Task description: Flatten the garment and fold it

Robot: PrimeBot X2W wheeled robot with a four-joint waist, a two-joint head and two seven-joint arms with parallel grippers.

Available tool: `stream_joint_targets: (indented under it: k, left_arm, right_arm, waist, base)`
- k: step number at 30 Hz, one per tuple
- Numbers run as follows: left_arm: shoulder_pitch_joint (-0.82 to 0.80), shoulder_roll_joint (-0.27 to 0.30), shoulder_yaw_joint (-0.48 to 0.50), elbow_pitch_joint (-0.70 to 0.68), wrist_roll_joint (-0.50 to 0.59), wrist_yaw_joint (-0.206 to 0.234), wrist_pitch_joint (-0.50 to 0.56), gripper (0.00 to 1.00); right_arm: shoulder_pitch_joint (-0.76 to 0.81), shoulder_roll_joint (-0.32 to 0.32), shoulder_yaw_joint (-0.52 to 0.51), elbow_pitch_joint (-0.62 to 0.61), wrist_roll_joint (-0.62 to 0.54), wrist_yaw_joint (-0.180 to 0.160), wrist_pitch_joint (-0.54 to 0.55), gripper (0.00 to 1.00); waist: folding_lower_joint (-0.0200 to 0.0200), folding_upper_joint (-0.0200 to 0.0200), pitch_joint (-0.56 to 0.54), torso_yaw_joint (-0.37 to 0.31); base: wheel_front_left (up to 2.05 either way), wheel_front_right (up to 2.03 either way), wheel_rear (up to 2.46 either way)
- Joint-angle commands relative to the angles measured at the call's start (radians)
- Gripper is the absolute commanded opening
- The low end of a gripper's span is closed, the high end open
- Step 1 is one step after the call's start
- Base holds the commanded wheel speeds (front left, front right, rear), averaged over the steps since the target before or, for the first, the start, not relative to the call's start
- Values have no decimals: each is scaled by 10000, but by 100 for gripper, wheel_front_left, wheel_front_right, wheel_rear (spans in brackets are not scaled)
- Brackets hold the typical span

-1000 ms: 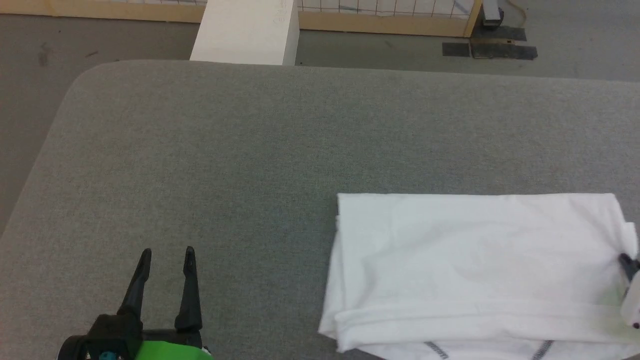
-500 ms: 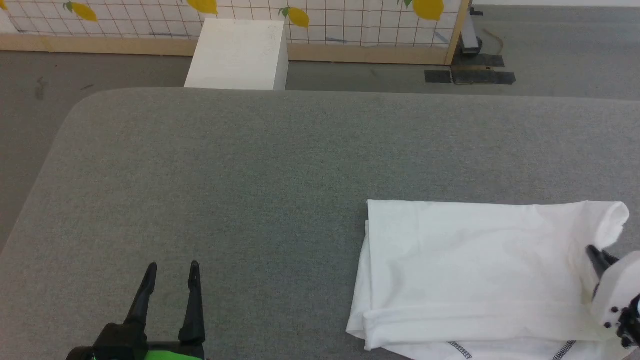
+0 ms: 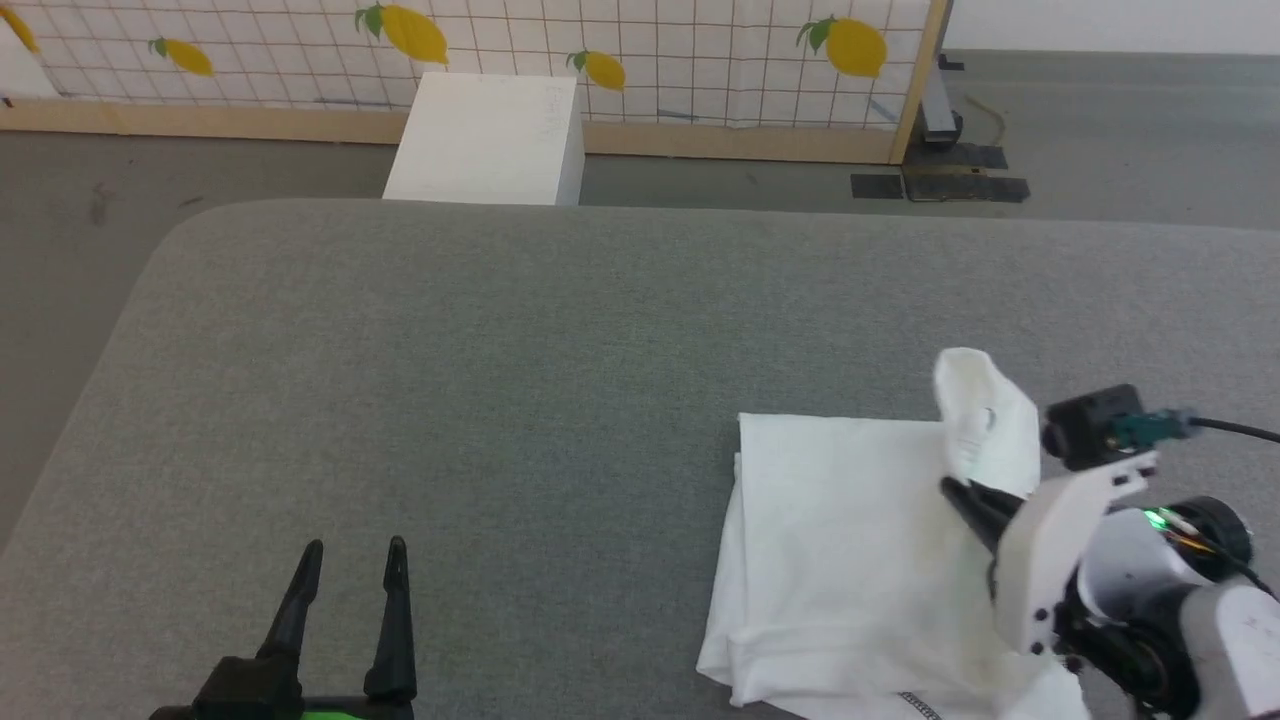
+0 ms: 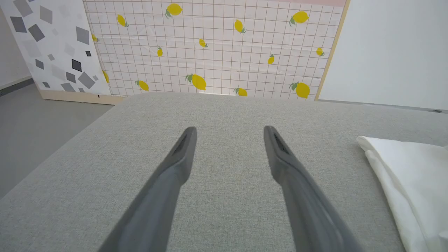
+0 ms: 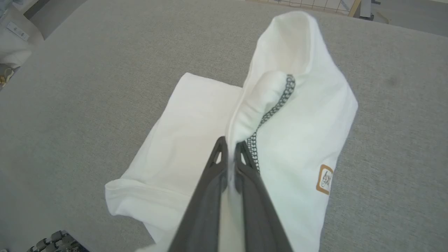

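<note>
Right gripper pinches raised garment fold; left gripper spread, idle.

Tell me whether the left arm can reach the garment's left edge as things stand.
Probably yes. The left gripper is open over bare table, with nothing between it and the left edge of the garment. The right gripper pinches the lifted right side, clear of that path.

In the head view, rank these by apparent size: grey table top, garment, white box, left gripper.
1. grey table top
2. garment
3. white box and left gripper: they look roughly alike. The box stands farther back and the frame edge cuts off the gripper, so they are unranked.
</note>
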Motion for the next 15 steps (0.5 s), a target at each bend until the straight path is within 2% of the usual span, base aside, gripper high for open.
stream_joint_targets:
  k: [1, 15]
  left_arm:
    - [36, -26, -7, 24, -72, -61, -36, 100]
    - [-520, -169, -383, 247, -111, -121, -36, 100]
  right_arm:
    - [-317, 78, 174, 81, 47, -15, -20, 0]
    - [-1891, 435, 1707, 2110, -247, -15, -54, 0]
  waist:
    - [-1, 0, 56, 129]
    - [-1, 0, 564, 1062]
  base:
    - [0, 0, 0]
    - [0, 0, 0]
